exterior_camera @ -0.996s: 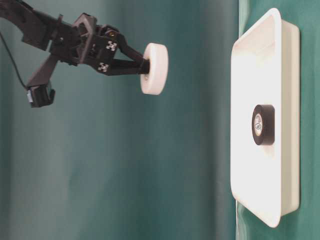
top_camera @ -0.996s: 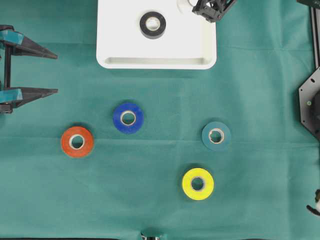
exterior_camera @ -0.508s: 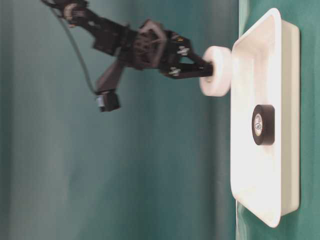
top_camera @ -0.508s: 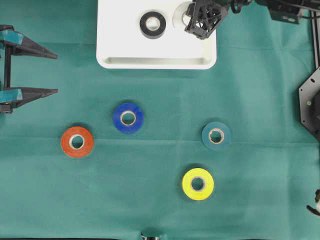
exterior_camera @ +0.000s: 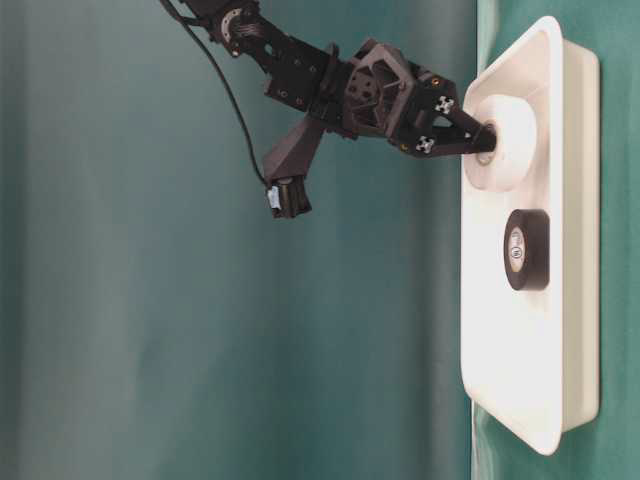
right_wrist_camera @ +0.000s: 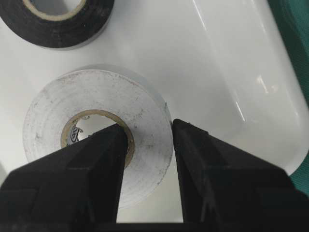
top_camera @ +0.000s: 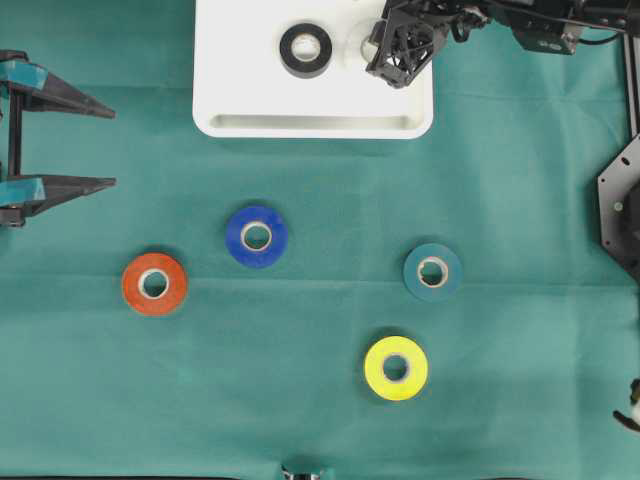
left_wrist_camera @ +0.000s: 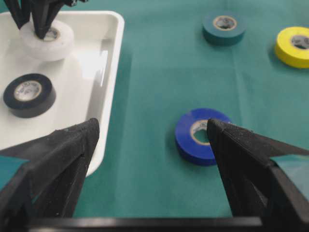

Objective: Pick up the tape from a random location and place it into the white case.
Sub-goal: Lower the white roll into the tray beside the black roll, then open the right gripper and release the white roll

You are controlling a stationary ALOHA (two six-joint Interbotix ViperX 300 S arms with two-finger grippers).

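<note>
Here the left gripper [top_camera: 100, 145] stands with fingers spread wide, gripping nothing, far from the white case [top_camera: 230, 95]. The right gripper [right_wrist_camera: 147, 145] pinches the white tape roll's [right_wrist_camera: 96, 128] wall, one finger in its core, one outside, inside the case just beside the black roll [top_camera: 305, 49]. Overhead, the arm hides most of the white roll.

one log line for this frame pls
right claw: shut on white tape, inside white case | left claw: open, idle | black tape: in case | four rolls on cloth
</note>
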